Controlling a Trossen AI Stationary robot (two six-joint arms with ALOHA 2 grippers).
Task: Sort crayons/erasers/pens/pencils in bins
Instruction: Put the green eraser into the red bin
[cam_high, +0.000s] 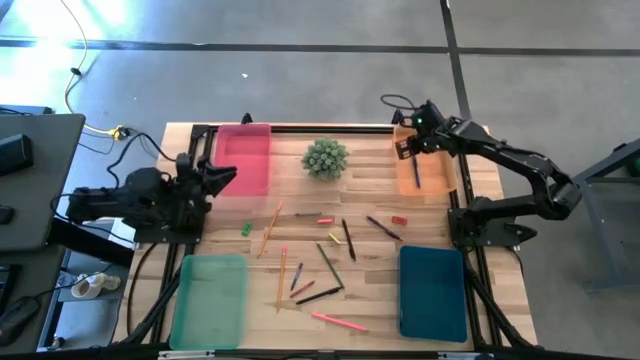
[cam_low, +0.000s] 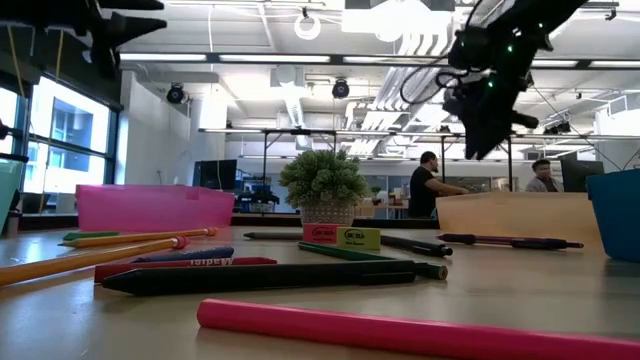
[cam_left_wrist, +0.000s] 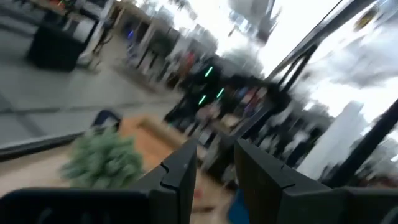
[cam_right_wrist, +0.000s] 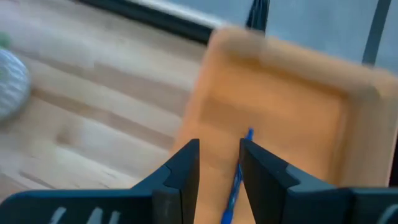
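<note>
My right gripper (cam_high: 406, 146) hangs open above the orange bin (cam_high: 437, 172) at the far right. A blue pen (cam_right_wrist: 236, 177) lies in that bin below the gap between the fingers, which do not touch it; it also shows in the high view (cam_high: 416, 170). My left gripper (cam_high: 226, 177) is open and empty at the table's left, beside the pink bin (cam_high: 243, 160). Orange pencils (cam_high: 268, 230), a green pencil (cam_high: 330, 265), a pink pencil (cam_high: 338, 321), dark pens (cam_high: 348, 240), crayons (cam_high: 325, 219) and small erasers (cam_high: 245, 229) lie flat on the middle of the table.
A small potted plant (cam_high: 325, 158) stands at the far middle between the pink and orange bins. The light green bin (cam_high: 210, 300) sits at the near left and the teal bin (cam_high: 432, 292) at the near right. People show in the room behind (cam_low: 430, 185).
</note>
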